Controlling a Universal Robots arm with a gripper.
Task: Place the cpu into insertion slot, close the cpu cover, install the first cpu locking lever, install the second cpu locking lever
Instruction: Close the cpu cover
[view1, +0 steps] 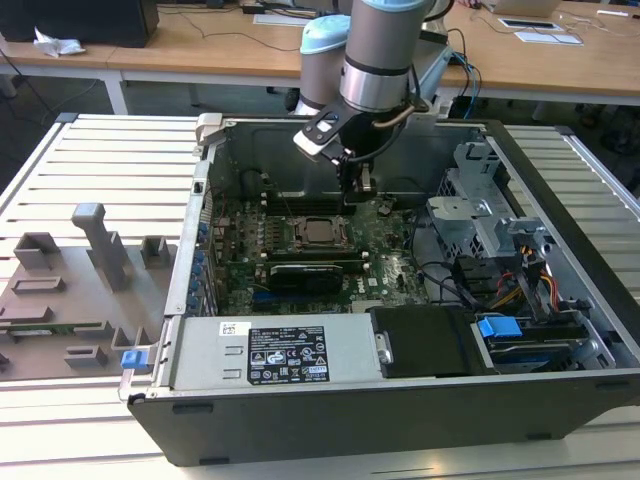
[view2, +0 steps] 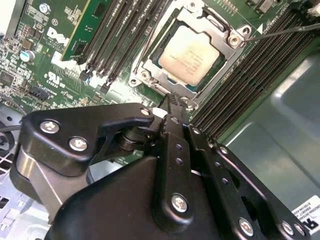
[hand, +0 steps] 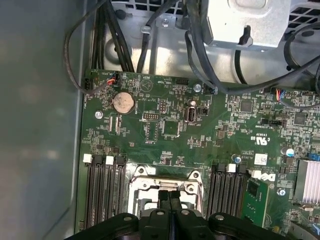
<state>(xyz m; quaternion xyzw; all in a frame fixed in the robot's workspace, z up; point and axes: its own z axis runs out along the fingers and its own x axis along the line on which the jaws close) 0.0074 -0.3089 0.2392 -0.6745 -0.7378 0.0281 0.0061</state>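
Small square silver-topped cpu is being seen seated under thin silver metal cpu cover, black pincer being held fully closed, empty, just beside cover's edge, and thin wire lever is probably best being pushed slowly.

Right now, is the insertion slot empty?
No, in the second wrist view the cpu sits in it, framed by the cpu cover.

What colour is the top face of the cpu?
The cpu top is pale silver-grey with a tan tint; clearest in the second wrist view.
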